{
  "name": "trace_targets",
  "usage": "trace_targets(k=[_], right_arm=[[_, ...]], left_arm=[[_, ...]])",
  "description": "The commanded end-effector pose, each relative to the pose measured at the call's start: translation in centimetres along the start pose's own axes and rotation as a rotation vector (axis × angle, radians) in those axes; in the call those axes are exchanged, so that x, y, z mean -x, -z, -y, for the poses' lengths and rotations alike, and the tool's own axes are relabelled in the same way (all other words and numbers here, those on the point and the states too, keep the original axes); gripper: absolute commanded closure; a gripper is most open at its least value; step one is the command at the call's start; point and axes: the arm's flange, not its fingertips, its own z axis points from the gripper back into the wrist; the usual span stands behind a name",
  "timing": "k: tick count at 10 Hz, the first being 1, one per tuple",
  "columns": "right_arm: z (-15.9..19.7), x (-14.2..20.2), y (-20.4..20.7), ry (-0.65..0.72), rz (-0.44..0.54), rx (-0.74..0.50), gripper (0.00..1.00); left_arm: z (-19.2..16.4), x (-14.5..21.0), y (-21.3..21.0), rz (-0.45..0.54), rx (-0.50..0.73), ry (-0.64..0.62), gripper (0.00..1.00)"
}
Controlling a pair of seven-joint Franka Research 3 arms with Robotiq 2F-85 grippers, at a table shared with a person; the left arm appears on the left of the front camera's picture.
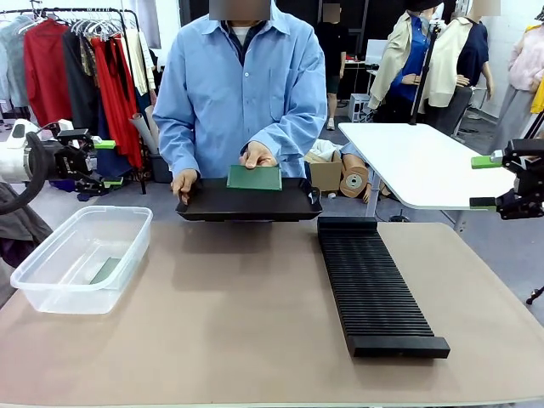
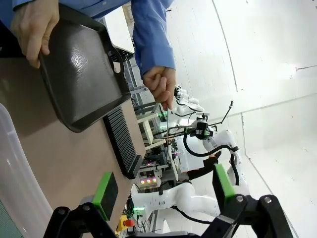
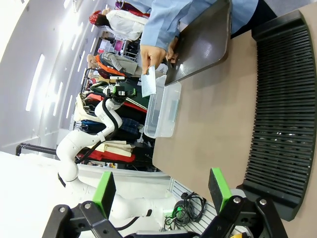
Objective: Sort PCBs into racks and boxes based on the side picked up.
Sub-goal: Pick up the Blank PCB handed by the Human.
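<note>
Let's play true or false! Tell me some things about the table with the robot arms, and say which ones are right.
1. A person's hand holds a flat green circuit board. True.
2. The clear plastic tub has nothing inside. False: one green board lies in it.
3. Boards stand in the long black ribbed rack. False: its slots hold none.
4. The left gripper and right gripper have open jaws, holding nothing. True.
</note>
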Motion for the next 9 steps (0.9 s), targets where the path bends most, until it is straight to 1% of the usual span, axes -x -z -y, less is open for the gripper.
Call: trace_targets(k=[1, 4, 6, 8, 9], right_arm=[[0.4, -0.9, 1.9, -0.014, -0.043, -0.026, 0.00], [1.5, -2.1, 6.4, -0.055, -0.145, -0.044, 0.00], [2.6, -3.2, 9.4, -0.044, -0.208, -0.069, 0.00], [3.3, -3.9, 11.7, -0.021, -0.250, -0.094, 0.00], [3.5, -4.2, 12.8, -0.022, -0.251, -0.124, 0.00]], left_arm=[[0.2, 0.0, -0.1, -0.003, -0.001, -0.005, 0.00], [0.2, 0.0, -0.1, -0.003, -0.001, -0.005, 0.00], [0.2, 0.0, -0.1, -0.003, -0.001, -0.005, 0.00], [0.2, 0.0, -0.1, -0.003, -0.001, -0.005, 0.00], [0.2, 0.0, -0.1, -0.003, -0.001, -0.005, 0.00]])
